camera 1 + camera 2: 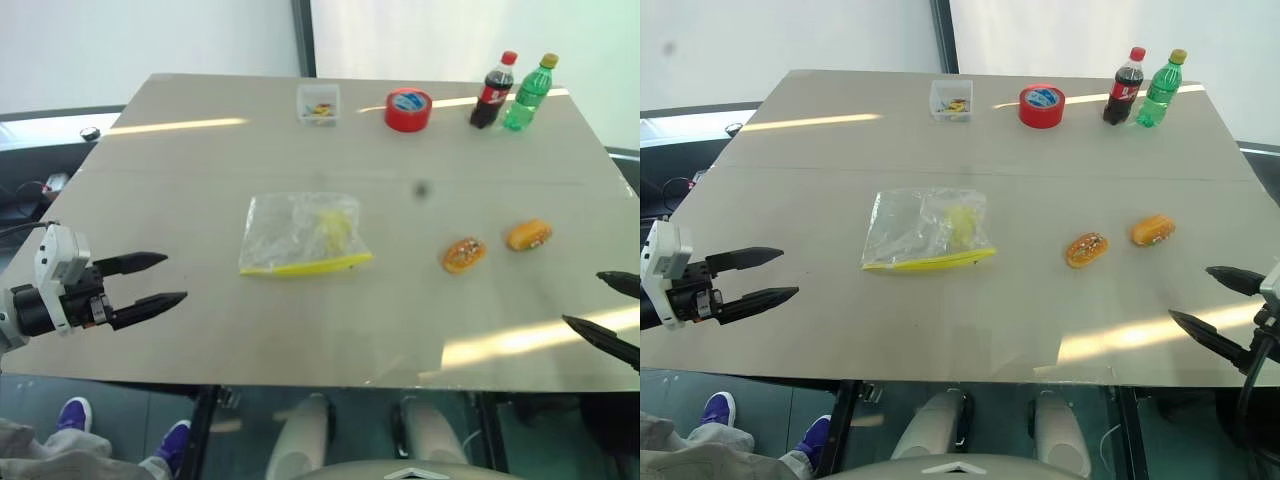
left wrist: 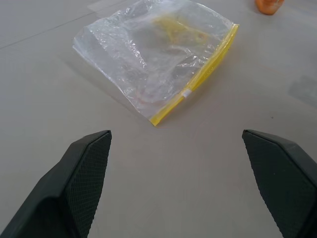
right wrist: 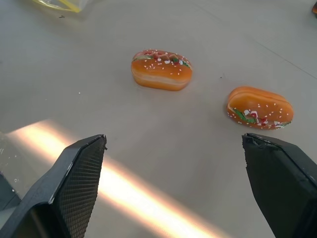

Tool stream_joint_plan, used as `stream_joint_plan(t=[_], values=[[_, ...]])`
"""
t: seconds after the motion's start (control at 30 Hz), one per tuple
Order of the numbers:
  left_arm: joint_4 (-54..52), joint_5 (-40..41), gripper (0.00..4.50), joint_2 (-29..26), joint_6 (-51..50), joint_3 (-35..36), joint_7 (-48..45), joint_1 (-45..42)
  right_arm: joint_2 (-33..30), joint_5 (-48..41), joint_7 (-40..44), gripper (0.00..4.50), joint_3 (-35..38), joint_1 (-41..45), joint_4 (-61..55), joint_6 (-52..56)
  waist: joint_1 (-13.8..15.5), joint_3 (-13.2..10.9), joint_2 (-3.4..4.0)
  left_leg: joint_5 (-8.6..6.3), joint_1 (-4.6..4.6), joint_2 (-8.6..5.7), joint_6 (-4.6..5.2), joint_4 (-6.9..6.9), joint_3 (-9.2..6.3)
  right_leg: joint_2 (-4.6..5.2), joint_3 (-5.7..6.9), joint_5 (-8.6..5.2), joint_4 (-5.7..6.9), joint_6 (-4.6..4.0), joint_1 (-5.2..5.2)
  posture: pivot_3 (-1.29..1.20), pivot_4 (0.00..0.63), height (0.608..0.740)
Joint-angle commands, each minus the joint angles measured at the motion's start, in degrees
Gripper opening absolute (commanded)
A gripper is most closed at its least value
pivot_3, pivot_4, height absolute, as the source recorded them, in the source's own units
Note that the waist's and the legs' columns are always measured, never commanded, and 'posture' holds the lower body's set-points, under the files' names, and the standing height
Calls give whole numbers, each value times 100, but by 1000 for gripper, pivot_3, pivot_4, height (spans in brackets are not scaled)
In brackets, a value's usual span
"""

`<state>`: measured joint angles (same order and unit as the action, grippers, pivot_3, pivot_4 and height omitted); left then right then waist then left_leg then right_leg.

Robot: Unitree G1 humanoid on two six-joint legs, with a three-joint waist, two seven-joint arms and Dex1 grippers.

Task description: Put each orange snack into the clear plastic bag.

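- Nothing is bagged yet, as I judge it: both orange snacks lie bare on the desk point(image 1: 180, 190), so I am at the very start, about to reach for the 1st one.
- My landmark is the clear plastic bag point(image 1: 303, 236), lying flat near the middle of the desk with its yellow strip along the edge nearest me.
- The speckled orange snack point(image 1: 464, 254) sits to the right of the bag, well apart from it; the 2nd orange snack point(image 1: 528, 235) lies just beyond that one, further right and apart from it.
- My left claw point(image 1: 160, 280) hovers to the left of the bag, jaws spread wide, holding nothing.
- My right claw point(image 1: 1202, 298) hangs to the right of the bag, nearer me than the 2 snacks, also gaping and empty.
- Next, I think, my right claw must drop over the speckled snack and pinch its glossy sides, while my left claw lifts the bag's mouth; the crinkly film looks likely to slip.
- Beyond the bag, at the desk's far edge, stand a small clear box point(image 1: 319, 104), a red tape roll point(image 1: 408, 109) and 2 bottles point(image 1: 510, 92).
- The desk is smooth grey-beige with bright glare streaks; behind it rises a pale wall.
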<state>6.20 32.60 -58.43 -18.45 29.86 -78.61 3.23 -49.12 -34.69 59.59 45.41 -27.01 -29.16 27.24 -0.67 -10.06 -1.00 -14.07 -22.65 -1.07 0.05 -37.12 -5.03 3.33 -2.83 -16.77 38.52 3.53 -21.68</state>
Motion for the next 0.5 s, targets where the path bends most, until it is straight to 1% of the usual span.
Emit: stream_joint_plan(t=[0.03,0.13,0.23,0.33,0.43,0.5], values=[[188,-94,4477,-51,141,68,72,-135,-113,-67,-1,4500,144,121,9,30,0,0,0,0,0,0,0,0,0,0,0,0,0,0,0,0,150,740],[447,-241,4477,-33,32,-154,321,-421,-152,-75,-71,4500,-11,286,-32,90,0,1,1,0,1,-1,0,-1,-1,0,8,1,1,-1,0,0,150,740],[454,-343,4477,-8,-148,-281,661,-627,-145,-79,-128,4500,-108,404,-67,150,-2,1,1,0,1,0,0,-1,-4,-3,13,3,1,-3,1,0,150,740],[190,-111,4477,99,-736,-279,1083,-839,-137,-62,-167,4500,-269,500,-93,150,-4,0,0,0,-3,-2,0,-1,-4,-2,13,3,1,-2,-1,0,150,740],[53,213,4477,71,-1827,-339,1460,-1158,-106,-156,-197,4500,-473,629,-245,160,-6,0,-1,0,-5,-3,1,-1,-8,-3,18,4,1,-1,-1,0,150,740],[156,325,4477,-130,-2840,-581,1692,-1519,-112,-377,-256,4500,-697,799,-469,280,-8,0,-1,0,-5,-3,1,-3,-10,-8,19,4,6,-1,-1,0,150,740]])
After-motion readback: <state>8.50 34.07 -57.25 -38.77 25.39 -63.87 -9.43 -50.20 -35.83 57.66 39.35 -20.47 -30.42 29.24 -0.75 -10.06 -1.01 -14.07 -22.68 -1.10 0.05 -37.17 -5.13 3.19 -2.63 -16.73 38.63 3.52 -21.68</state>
